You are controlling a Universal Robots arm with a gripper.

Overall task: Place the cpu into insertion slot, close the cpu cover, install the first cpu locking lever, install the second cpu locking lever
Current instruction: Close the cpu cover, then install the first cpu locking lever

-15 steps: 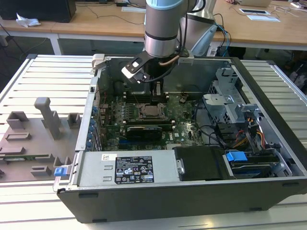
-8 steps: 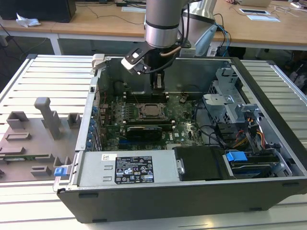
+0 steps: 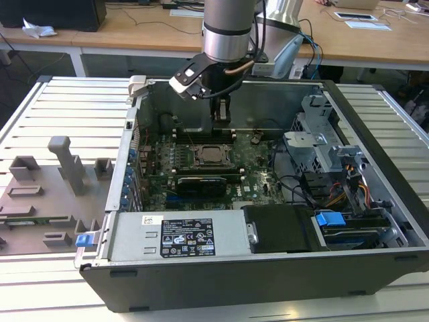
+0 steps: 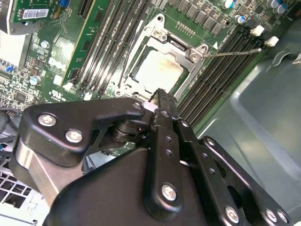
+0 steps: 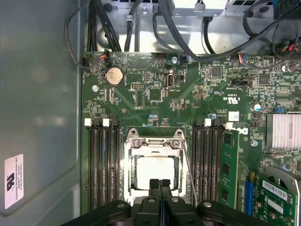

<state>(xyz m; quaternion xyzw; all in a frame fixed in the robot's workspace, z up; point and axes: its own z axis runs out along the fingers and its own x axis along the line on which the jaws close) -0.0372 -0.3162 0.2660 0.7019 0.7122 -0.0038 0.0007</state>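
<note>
the cpu point(image 5: 153, 170) already lies flat in the insertion slot point(image 3: 196, 156) on the green motherboard point(image 5: 155, 94), inside the open computer case point(image 3: 268, 268) on the slatted tabletop point(image 3: 60, 107). the cpu cover point(image 5: 153, 143) appears folded down over it, its frame around the chip's pale top, so the first two steps look done. one thin wire locking lever point(image 4: 235, 52) juts out from the socket's corner across the memory slots, which suggests it is not latched; the other lever's state i cannot tell. the end effector point(image 5: 160, 182) hangs above the cpu, its two fingers pressed together with nothing between them. the lever work seems to be what is left.
</note>
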